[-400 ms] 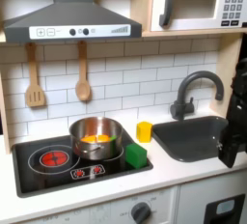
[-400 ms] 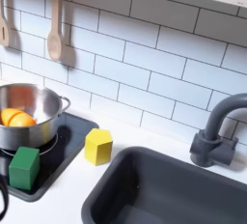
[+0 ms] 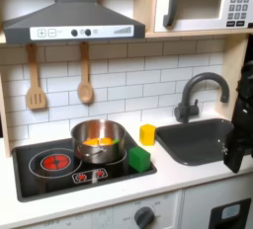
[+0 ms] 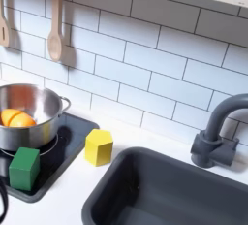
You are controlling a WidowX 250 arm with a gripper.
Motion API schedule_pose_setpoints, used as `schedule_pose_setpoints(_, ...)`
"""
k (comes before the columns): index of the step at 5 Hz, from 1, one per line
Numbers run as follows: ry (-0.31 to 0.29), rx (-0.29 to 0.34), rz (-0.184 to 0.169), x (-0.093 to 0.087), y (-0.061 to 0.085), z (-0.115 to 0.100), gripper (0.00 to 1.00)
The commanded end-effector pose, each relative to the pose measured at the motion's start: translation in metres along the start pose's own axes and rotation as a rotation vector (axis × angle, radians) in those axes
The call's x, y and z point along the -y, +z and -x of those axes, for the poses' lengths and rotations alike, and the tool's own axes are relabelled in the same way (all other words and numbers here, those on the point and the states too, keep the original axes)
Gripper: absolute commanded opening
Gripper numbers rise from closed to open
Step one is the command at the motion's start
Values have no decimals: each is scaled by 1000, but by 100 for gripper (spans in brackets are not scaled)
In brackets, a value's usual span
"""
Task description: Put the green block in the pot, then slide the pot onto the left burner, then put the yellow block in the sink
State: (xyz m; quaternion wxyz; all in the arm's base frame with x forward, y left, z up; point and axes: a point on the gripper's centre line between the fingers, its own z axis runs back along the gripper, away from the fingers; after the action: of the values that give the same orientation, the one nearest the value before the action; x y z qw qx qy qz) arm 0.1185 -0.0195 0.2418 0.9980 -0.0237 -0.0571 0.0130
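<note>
The green block (image 3: 139,158) (image 4: 24,168) rests on the front right corner of the black cooktop (image 3: 30,177), just in front of the pot. The silver pot (image 3: 98,139) (image 4: 29,112) stands on the cooktop's right side and holds orange pieces. The left burner (image 3: 54,161) glows red and bare in the first exterior view. The yellow block (image 3: 147,134) (image 4: 98,146) stands on the white counter between cooktop and sink (image 3: 203,142) (image 4: 165,195). My gripper (image 3: 237,159) hangs at the first exterior view's right edge, in front of the sink's right end; its dark fingers blur together.
A dark curved faucet (image 3: 198,90) (image 4: 218,132) rises behind the sink. Two wooden utensils (image 3: 85,80) hang on the tiled wall under the range hood. A microwave (image 3: 203,4) sits at the upper right. A dark cable (image 4: 3,205) curls at the second exterior view's lower left.
</note>
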Motion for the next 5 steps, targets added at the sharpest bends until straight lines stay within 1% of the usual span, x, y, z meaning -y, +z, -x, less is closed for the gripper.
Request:
schedule_pose_setpoints(1, 50, -14, 8, -10, -13, -38, 100)
schedule_pose_setpoints(2, 72, -4, 4, -22, -16, -51, 100)
schedule_pose_setpoints(3, 106, -23, -11, -38, -24, -64, 100)
schedule_pose_setpoints(4, 127, -32, -10, -45, -33, -80, 100)
schedule_pose_setpoints(5, 132, -19, -6, -48, -39, -99, 100)
